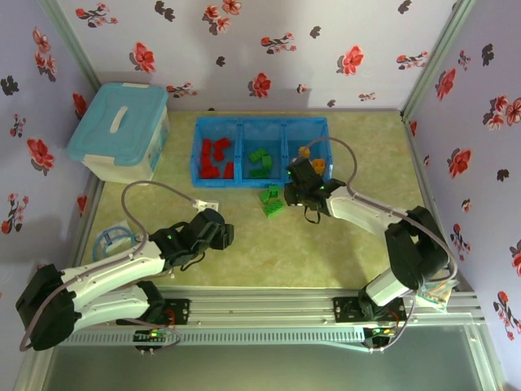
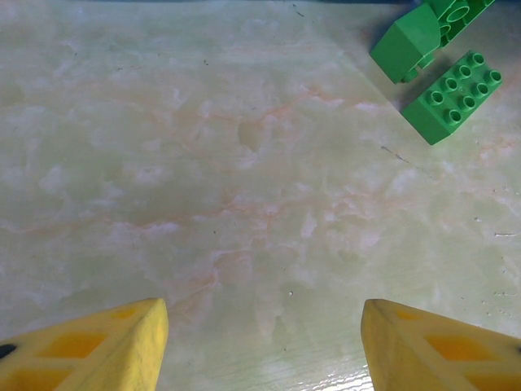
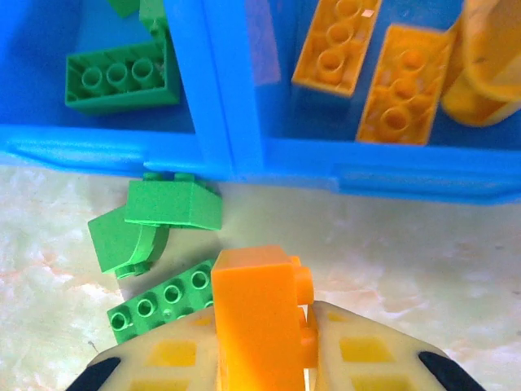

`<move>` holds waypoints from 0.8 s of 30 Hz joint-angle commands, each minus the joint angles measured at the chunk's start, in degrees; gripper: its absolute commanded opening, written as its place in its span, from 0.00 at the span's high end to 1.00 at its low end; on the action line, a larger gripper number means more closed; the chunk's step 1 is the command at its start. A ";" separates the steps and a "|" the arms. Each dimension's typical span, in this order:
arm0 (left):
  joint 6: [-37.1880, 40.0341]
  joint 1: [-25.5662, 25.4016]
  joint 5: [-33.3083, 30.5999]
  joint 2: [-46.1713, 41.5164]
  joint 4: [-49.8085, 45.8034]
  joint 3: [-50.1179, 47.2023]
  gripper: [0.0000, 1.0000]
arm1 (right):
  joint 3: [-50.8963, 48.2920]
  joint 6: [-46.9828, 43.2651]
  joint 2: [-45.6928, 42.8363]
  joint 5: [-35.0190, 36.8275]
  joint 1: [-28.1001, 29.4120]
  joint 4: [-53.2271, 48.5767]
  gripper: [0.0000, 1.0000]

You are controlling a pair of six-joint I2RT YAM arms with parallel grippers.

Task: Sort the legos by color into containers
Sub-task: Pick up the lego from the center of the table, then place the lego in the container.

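Right wrist: orange brick (image 3: 254,322) near tray (image 3: 366,169) edge

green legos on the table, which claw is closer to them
Right. The right claw, shut on an orange lego, sits just beside the green legos; the left claw hangs open, farther off.

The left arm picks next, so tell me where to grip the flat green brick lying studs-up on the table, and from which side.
Bring the left tool straight down and close on the two short end walls of the flat green brick. It lies flat, studs up, with both ends bare, while another green piece crowds one long side, probably leaving little finger room.
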 commanded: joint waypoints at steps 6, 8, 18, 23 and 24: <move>-0.34 -1.34 -1.31 0.90 -0.22 1.91 0.36 | 11.75 -5.28 2.96 3.82 -5.97 -10.09 0.80; -0.38 -1.69 -1.39 0.61 -0.55 2.07 0.36 | 15.41 -6.16 4.84 3.47 -7.72 -11.75 0.79; -0.65 -2.25 -2.23 -1.24 -2.22 2.31 0.36 | 24.96 -7.80 11.48 2.48 -9.67 -17.25 0.13; -0.39 -2.25 -2.19 -0.03 -1.41 2.44 0.35 | 15.84 -5.35 4.93 1.18 -9.07 -12.27 0.13; -0.24 -2.32 -2.15 0.47 -1.11 2.62 0.34 | 14.21 -5.00 3.51 1.16 -8.92 -11.62 0.13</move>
